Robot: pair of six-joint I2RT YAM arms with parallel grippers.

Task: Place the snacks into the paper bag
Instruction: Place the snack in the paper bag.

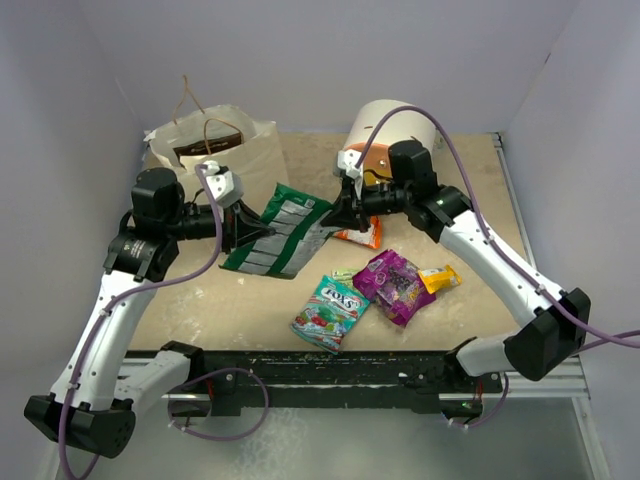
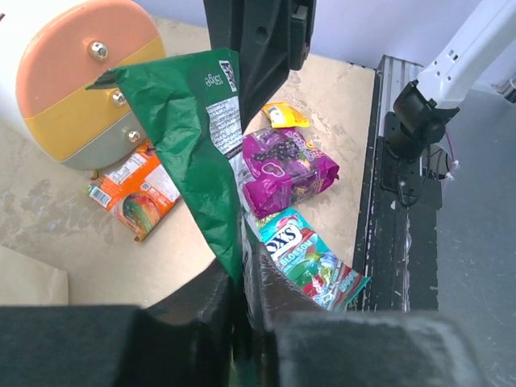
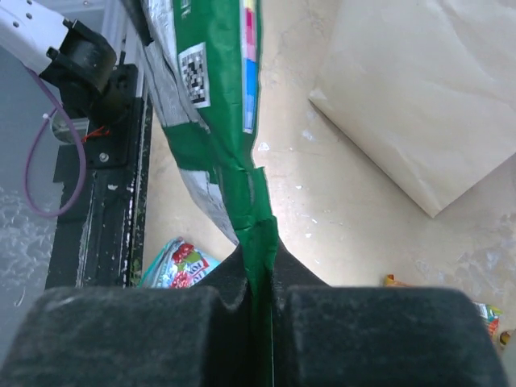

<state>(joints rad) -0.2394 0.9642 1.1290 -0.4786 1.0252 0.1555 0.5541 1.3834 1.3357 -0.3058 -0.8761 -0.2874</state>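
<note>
Green-white packet (image 1: 285,232) is suspended flat between the two grippers and appears clear of the table (image 1: 250,310). The left gripper (image 1: 243,228) is slightly open on the packet's left edge, with the film between its fingers in the left wrist view. The right gripper (image 1: 347,208) is clamped on the packet's right upper corner, jaws pressed onto the green seam. The paper bag (image 1: 255,155) stands just behind and left of the packet. The orange packet (image 1: 362,234) lies just right of the packet, at the foot of the round drawer unit (image 1: 385,125). The teal candy packet (image 1: 330,312), purple packet (image 1: 392,285) and yellow-orange box (image 1: 440,278) lie in front of the packet and to its right, grouped closely.
</note>
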